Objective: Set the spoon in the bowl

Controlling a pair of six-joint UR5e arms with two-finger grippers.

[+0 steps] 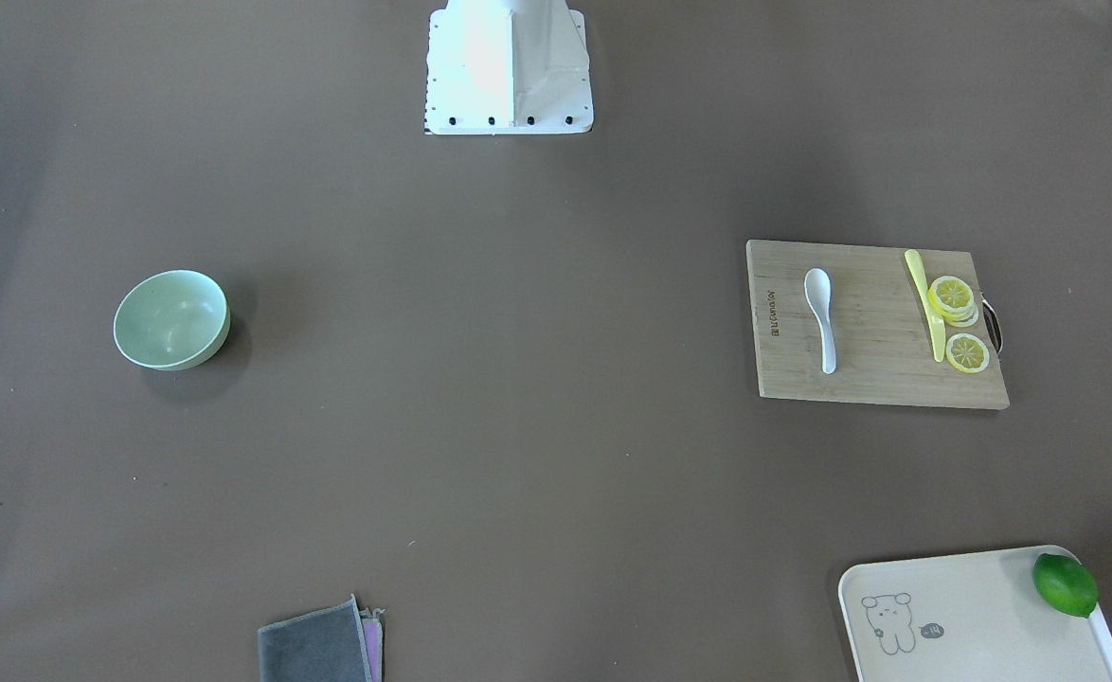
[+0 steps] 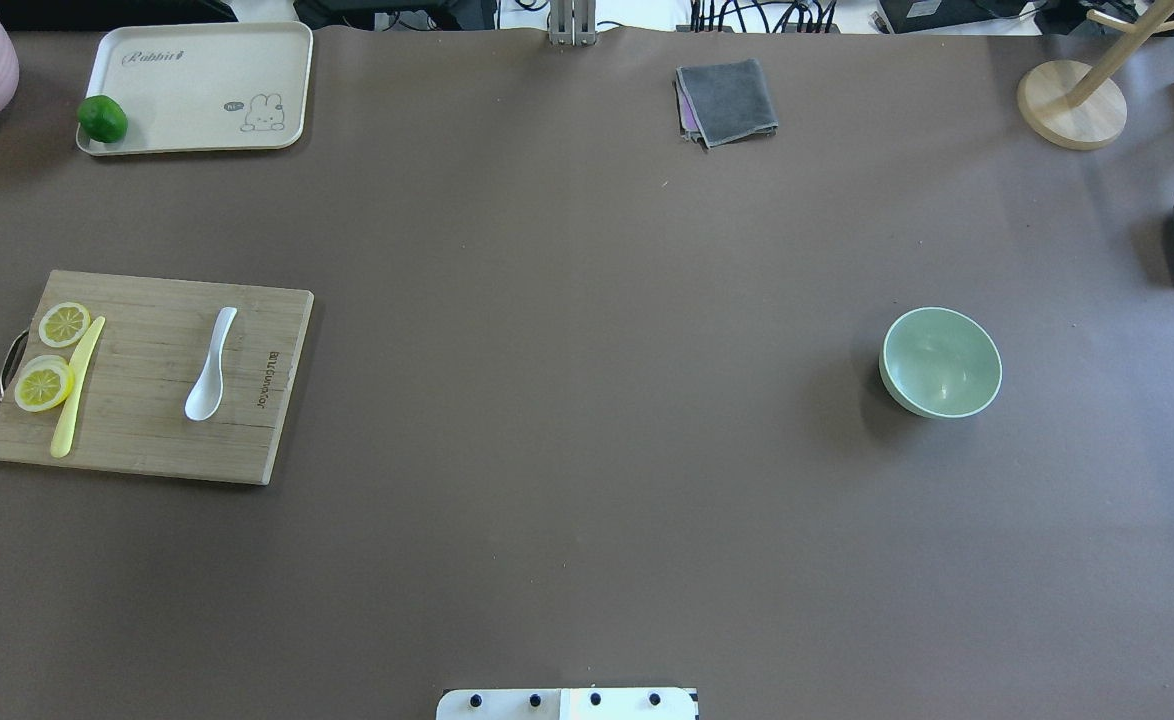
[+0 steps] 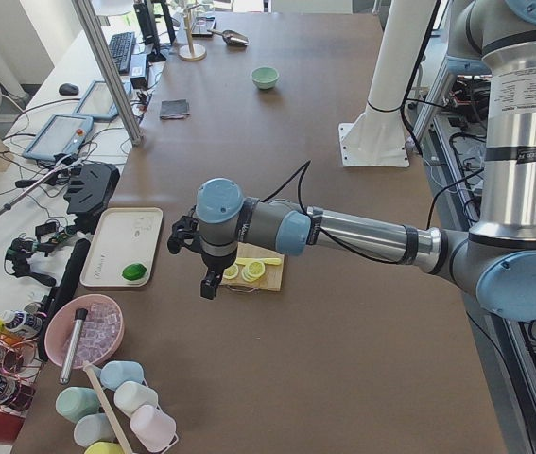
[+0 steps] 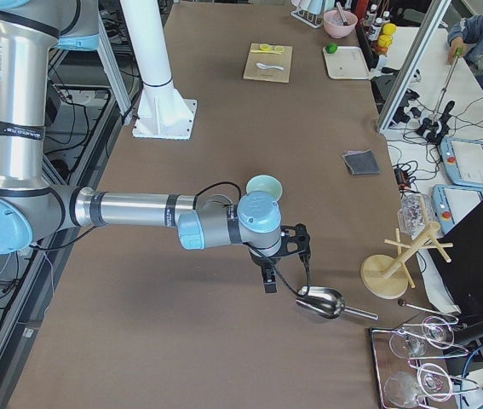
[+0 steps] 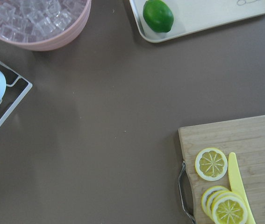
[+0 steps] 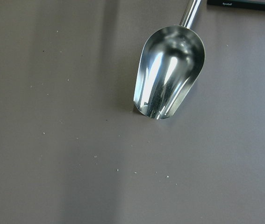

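the soup spoon (image 2: 209, 368) lay on the cutting board (image 2: 147, 440), well apart from the bowl (image 2: 940, 362); i couldn't tell whether my left gripper (image 3: 207, 284) or right gripper (image 4: 285, 277) was open.

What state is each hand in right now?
Left hand: cannot tell, shows only in a side view.
Right hand: cannot tell, shows only in a side view.
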